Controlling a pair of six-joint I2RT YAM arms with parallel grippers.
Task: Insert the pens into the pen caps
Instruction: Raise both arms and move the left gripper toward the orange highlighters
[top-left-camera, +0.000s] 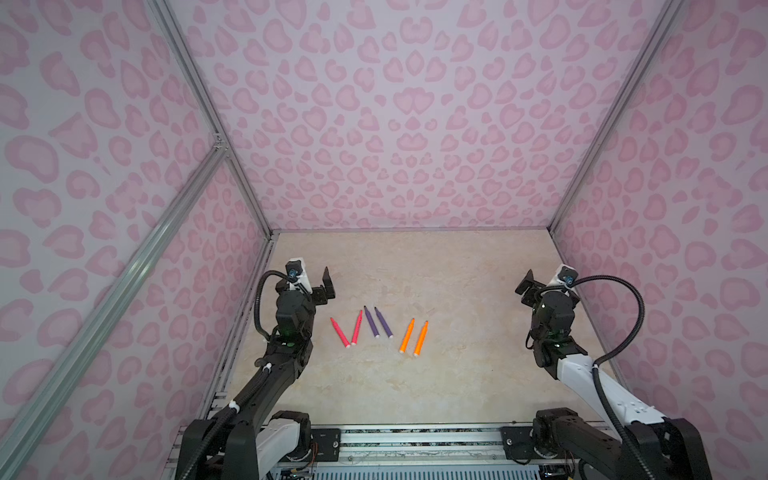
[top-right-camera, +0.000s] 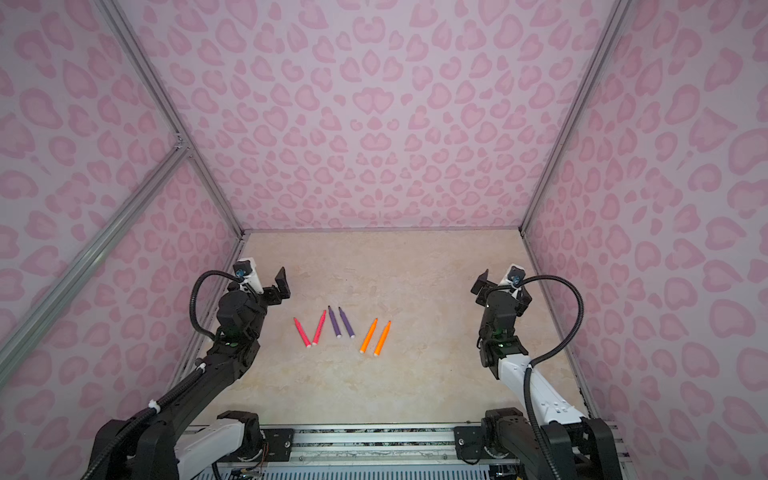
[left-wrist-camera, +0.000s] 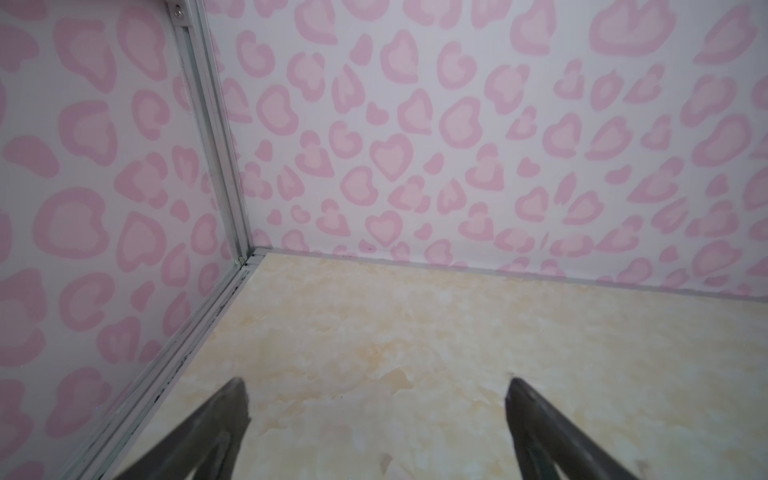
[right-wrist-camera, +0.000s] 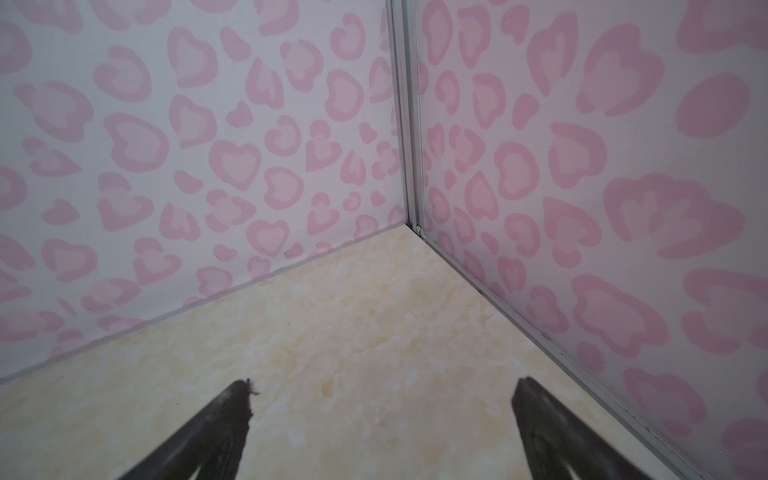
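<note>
Six pens lie in a row on the beige table, seen in both top views: two pink-red pens (top-left-camera: 339, 332) (top-right-camera: 319, 327) on the left, two purple pens (top-left-camera: 371, 321) (top-right-camera: 346, 322) in the middle, two orange pens (top-left-camera: 407, 336) (top-right-camera: 382, 338) on the right. I cannot make out any pen caps in any view. My left gripper (top-left-camera: 314, 277) (left-wrist-camera: 376, 381) hovers open and empty behind and to the left of the pink-red pens. Far to the right of the orange pens, my right gripper (top-left-camera: 540, 277) (right-wrist-camera: 383, 382) is also open and empty.
Pink heart-patterned walls (top-left-camera: 407, 124) close the table on three sides, with aluminium frame posts (left-wrist-camera: 224, 166) (right-wrist-camera: 409, 124) in the back corners. A metal rail (top-left-camera: 415, 440) carrying both arm bases runs along the front edge. Both wrist views show the pink walls and bare marbled table (left-wrist-camera: 415, 332).
</note>
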